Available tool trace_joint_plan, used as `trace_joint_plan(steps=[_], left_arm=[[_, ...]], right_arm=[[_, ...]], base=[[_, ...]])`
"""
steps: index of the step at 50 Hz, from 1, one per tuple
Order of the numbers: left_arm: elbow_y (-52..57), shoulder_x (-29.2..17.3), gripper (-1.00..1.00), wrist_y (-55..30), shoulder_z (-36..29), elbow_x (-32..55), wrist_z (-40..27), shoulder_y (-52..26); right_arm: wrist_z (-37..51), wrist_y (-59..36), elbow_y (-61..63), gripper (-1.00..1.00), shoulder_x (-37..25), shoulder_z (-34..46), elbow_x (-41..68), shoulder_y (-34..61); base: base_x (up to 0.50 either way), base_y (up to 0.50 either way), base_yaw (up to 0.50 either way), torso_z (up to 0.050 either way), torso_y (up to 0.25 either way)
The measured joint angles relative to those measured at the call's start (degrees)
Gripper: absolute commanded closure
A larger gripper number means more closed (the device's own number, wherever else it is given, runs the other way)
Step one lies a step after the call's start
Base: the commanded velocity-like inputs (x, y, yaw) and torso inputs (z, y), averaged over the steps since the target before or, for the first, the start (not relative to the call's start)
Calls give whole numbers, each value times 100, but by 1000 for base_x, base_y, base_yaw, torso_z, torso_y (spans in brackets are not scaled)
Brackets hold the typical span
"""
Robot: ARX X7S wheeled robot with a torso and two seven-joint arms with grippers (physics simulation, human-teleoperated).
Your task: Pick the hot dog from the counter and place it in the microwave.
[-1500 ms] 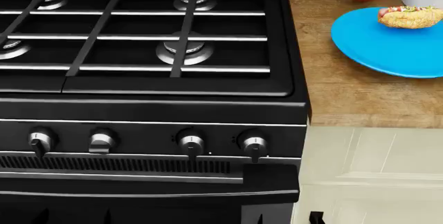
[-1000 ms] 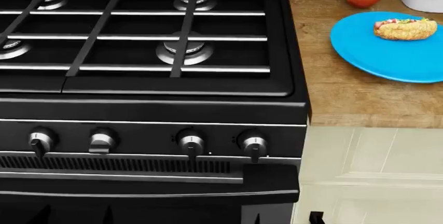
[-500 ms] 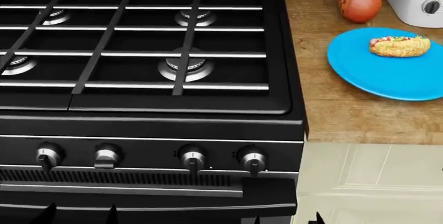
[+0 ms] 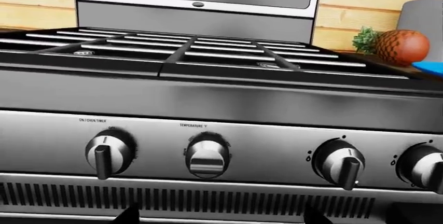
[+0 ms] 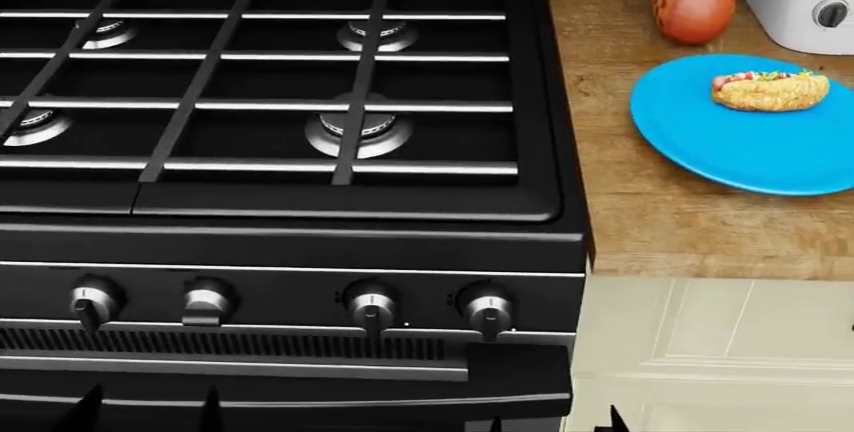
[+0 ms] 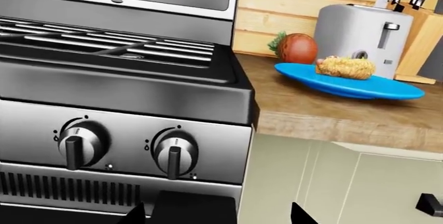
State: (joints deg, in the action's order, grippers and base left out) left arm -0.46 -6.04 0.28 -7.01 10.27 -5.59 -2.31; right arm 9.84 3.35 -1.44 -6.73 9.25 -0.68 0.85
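The hot dog lay on a blue plate, well ahead of our right gripper; we judged it light, soft and crumbly, best pinched gently across the bun's sides. Both grippers' jaws were open and empty.

Our arms are almost entirely out of sight. In the left wrist view, only the two dark fingertips of our left gripper poke into frame, spread wide with nothing between them. Our right gripper shows the same in the right wrist view: two dark tips set well apart, holding nothing. From the head view, only small dark points show at the bottom edge.
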Motion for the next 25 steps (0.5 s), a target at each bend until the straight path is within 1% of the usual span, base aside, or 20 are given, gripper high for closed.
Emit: trace_joint_plan(steps=[3, 7, 12, 18, 21, 25], left_arm=[[173, -56, -100, -92, -8, 13, -39, 27], [782, -212, -100, -490, 63, 206, -94, 54], [1940, -559, -100, -1419, 393, 836, -266, -136], [3201, -1065, -100, -2564, 764, 1620, -497, -554], [3684, -1277, -100, -3036, 909, 1963, -601, -768], [4120, -1475, -100, -3469, 1053, 2288, -701, -975]], right_arm=[[2, -126, 236, -100, -51, 27, -31, -9], [-61, -608, 946, -100, -163, 28, -38, 33], [-207, -1679, 2238, -100, -342, -78, 35, 334], [-422, -3216, 3720, -100, -519, -247, 220, 979], [-526, -3952, 4319, -100, -573, -352, 348, 1345], [-621, -4663, 4888, -100, -615, -472, 490, 1684]], base=[[0, 0, 0, 0, 0], [0, 0, 0, 0, 0], [0, 0, 0, 0, 0], [0, 0, 0, 0, 0], [0, 0, 0, 0, 0], [0, 0, 0, 0, 0]])
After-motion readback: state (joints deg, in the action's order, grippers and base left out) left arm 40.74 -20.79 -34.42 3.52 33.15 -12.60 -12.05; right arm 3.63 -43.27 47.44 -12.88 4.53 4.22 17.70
